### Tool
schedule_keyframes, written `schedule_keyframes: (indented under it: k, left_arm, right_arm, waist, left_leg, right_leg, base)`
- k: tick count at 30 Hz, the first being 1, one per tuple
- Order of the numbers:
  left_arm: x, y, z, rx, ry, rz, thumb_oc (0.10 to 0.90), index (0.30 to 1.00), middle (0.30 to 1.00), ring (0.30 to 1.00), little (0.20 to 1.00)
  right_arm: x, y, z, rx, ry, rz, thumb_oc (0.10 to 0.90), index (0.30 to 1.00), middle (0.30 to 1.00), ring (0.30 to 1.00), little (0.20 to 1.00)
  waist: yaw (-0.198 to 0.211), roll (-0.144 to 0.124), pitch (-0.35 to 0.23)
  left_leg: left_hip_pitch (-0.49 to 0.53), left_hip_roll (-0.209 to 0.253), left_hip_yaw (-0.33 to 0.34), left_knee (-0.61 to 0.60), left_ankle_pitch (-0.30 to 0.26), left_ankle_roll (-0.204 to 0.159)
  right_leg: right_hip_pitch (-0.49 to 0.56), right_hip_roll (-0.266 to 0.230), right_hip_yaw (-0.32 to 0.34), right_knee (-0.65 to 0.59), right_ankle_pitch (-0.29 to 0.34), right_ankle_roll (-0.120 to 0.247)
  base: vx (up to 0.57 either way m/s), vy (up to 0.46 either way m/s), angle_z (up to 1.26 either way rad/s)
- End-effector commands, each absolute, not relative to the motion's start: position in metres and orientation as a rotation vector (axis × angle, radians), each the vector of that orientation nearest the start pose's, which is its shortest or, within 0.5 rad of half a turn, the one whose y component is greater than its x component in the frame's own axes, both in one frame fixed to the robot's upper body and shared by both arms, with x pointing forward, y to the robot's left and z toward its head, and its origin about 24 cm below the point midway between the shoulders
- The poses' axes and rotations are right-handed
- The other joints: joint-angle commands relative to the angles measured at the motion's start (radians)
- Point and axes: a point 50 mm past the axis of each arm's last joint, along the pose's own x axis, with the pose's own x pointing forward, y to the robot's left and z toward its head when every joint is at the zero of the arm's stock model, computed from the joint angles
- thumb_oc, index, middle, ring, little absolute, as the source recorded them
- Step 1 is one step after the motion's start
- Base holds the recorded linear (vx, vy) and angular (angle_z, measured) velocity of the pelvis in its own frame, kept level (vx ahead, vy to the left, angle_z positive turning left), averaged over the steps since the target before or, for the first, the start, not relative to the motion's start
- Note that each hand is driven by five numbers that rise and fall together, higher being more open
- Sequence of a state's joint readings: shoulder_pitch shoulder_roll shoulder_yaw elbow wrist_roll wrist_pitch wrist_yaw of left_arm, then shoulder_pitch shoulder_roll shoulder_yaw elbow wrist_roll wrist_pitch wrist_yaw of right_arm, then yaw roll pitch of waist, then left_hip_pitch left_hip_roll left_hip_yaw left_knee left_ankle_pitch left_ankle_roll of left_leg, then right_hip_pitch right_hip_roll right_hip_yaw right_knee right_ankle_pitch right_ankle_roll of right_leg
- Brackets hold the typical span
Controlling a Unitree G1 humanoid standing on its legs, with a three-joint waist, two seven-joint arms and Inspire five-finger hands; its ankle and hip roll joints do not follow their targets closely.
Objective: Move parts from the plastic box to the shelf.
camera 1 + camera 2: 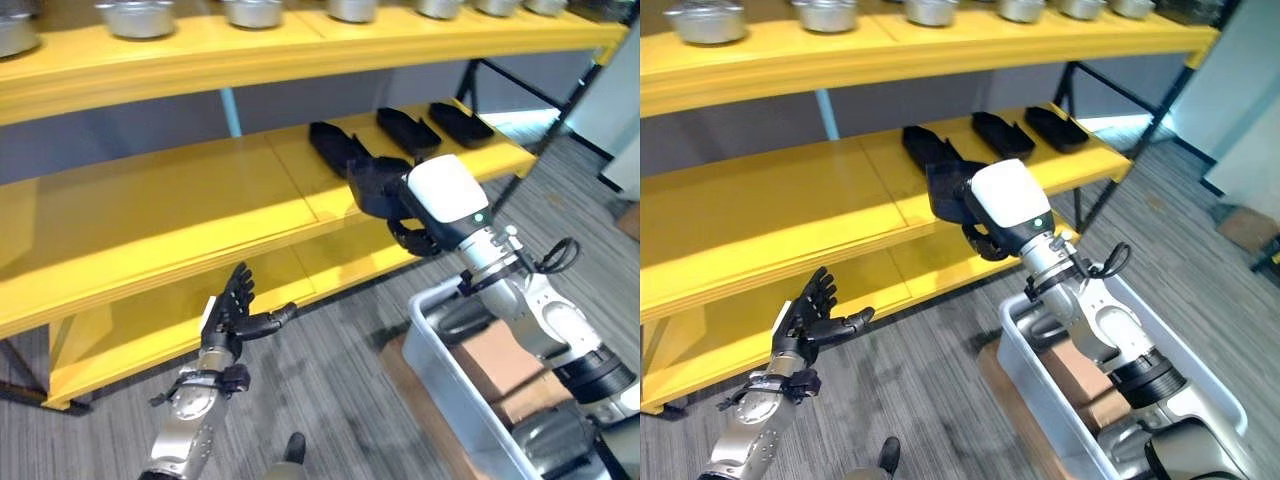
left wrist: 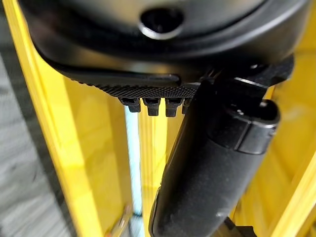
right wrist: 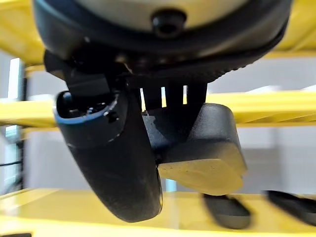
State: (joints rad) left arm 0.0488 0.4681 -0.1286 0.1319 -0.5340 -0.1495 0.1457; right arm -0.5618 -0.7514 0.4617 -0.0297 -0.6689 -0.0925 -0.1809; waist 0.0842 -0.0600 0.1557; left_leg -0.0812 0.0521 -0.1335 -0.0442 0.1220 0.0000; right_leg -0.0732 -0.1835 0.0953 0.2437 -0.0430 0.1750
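My right hand (image 1: 418,236) is shut on a black moulded part (image 1: 372,184) and holds it just above the front edge of the yellow middle shelf (image 1: 200,200). The right wrist view shows the thumb (image 3: 113,158) and fingers clamped on that part (image 3: 207,148). Three more black parts (image 1: 335,143) (image 1: 408,128) (image 1: 460,122) lie in a row on the shelf behind it. The grey plastic box (image 1: 437,335) stands on brown cardboard at the lower right, under my right arm, with dark parts and brown pieces inside. My left hand (image 1: 232,310) hangs open at the lower left, holding nothing.
Metal bowls (image 1: 140,15) line the top shelf. A lower yellow shelf (image 1: 130,340) runs behind my left hand. Black shelf legs (image 1: 540,140) stand at the right end. The floor is grey wood-look boards (image 1: 330,400).
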Motion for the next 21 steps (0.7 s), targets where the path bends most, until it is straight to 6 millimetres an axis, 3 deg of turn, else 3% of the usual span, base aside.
schedule_keyframes:
  k: [1, 4, 7, 13, 21]
  left_arm:
    - [0.254, 0.210, 0.065, -0.056, -0.141, 0.009, 0.900, 1.000, 1.000, 1.000, 1.000]
    - [0.253, 0.209, 0.064, -0.071, -0.141, 0.017, 0.900, 1.000, 1.000, 1.000, 1.000]
    - [0.251, 0.204, 0.058, -0.090, -0.120, 0.005, 0.900, 1.000, 1.000, 1.000, 1.000]
    - [0.247, 0.200, 0.058, -0.120, -0.122, 0.002, 0.900, 1.000, 1.000, 1.000, 1.000]
    - [0.244, 0.195, 0.053, -0.132, -0.094, -0.021, 0.900, 1.000, 1.000, 1.000, 1.000]
  right_arm:
    - [0.303, -0.139, 0.268, -1.379, -1.086, -0.075, 0.400, 0.300, 0.300, 0.300, 0.300]
    - [0.303, -0.135, 0.271, -1.366, -1.113, -0.068, 0.400, 0.300, 0.300, 0.300, 0.300]
    - [0.303, -0.138, 0.269, -1.362, -1.096, -0.071, 0.400, 0.300, 0.300, 0.300, 0.300]
    - [0.305, -0.133, 0.266, -1.343, -1.094, -0.056, 0.400, 0.300, 0.300, 0.300, 0.300]
    - [0.308, -0.128, 0.268, -1.296, -1.085, -0.013, 0.400, 0.300, 0.300, 0.300, 0.300]
  waist:
    - [-0.014, 0.016, -0.071]
    - [-0.026, 0.003, -0.062]
    - [-0.033, -0.002, -0.072]
    - [-0.014, 0.000, -0.095]
    - [-0.004, 0.002, -0.088]
  left_leg:
    - [0.085, -0.101, 0.003, -0.043, -0.076, 0.045]
    - [0.098, -0.125, -0.038, -0.043, -0.072, 0.043]
    - [0.103, -0.134, -0.066, -0.041, -0.074, 0.018]
    - [0.126, -0.117, -0.074, -0.039, -0.082, 0.005]
    - [0.112, -0.112, -0.150, -0.014, -0.070, -0.022]
  right_leg:
    - [-0.044, 0.134, -0.073, -0.117, 0.102, -0.078]
    - [-0.083, 0.191, -0.048, -0.162, 0.137, -0.080]
    - [-0.011, 0.189, -0.013, -0.240, 0.143, -0.089]
    - [0.059, 0.177, -0.069, -0.297, 0.143, -0.096]
    - [0.082, 0.178, -0.107, -0.286, 0.109, -0.126]
  base:
    - [0.15, 0.005, 0.91]
    - [0.09, -0.018, 0.69]
    - [0.05, -0.065, 0.54]
    - [0.08, -0.090, 0.21]
    - [0.01, -0.094, 0.36]
